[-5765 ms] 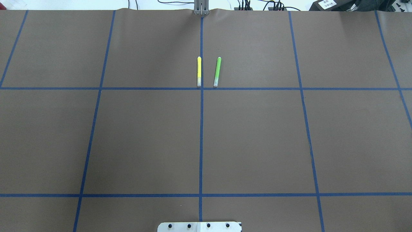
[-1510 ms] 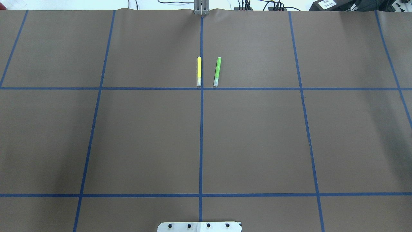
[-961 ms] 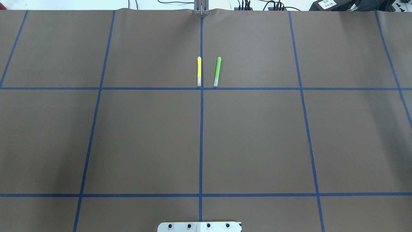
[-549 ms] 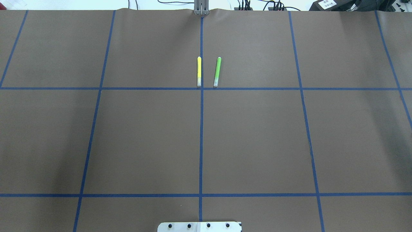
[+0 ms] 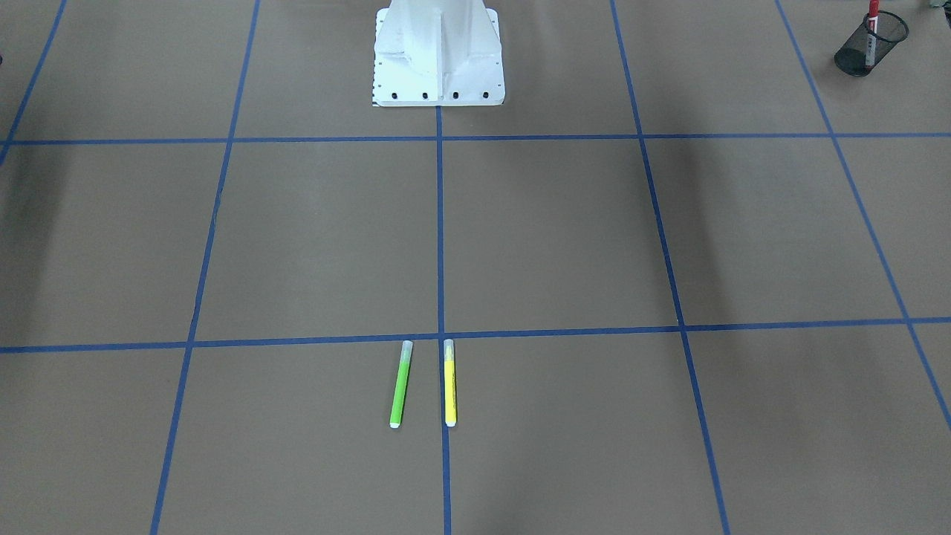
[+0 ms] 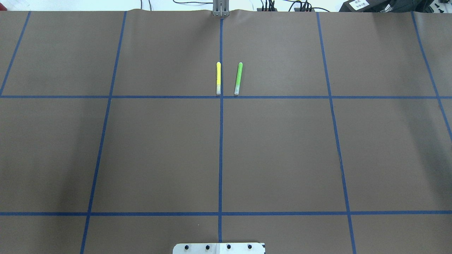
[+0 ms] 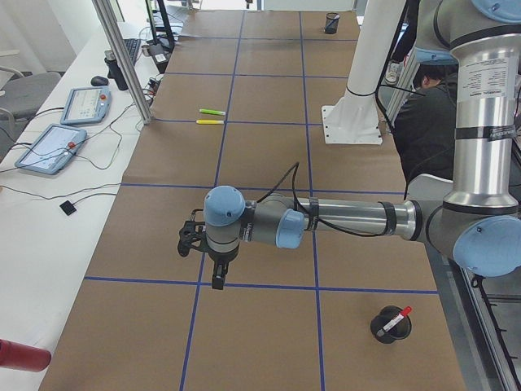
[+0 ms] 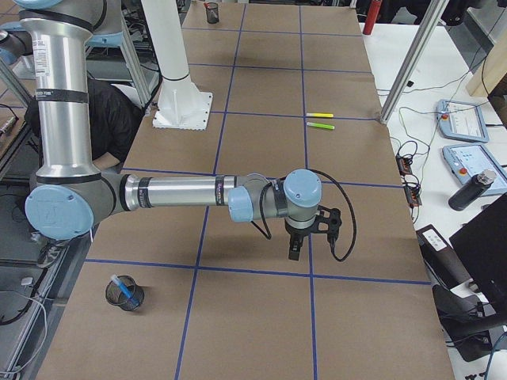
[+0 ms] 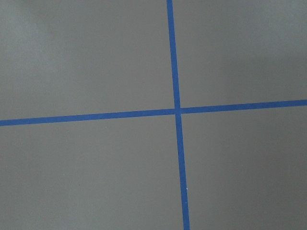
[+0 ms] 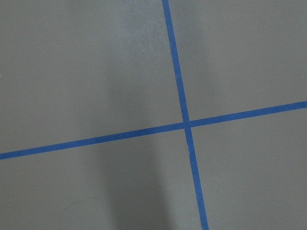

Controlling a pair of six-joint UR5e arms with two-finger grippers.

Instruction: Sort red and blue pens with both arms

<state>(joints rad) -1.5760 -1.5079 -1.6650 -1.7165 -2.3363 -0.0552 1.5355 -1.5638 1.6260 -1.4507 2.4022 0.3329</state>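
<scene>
Red pen (image 7: 397,318), blue pen (image 8: 118,281) in sep. cups (image 7: 380,332)

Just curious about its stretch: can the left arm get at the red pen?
Probably yes: the red pen sticks up out of its cup, and nothing stands between it and the left gripper.

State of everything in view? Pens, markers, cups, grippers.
red pen: leaning in a cup, red end up
left mesh cup: upright, holds the red pen
blue pen: leaning in a cup
right mesh cup: upright, holds the blue pen
yellow marker: lying flat
green marker: lying flat, apart from the yellow one
left gripper: above the table, open or shut unclear
right gripper: above the table, open or shut unclear
</scene>
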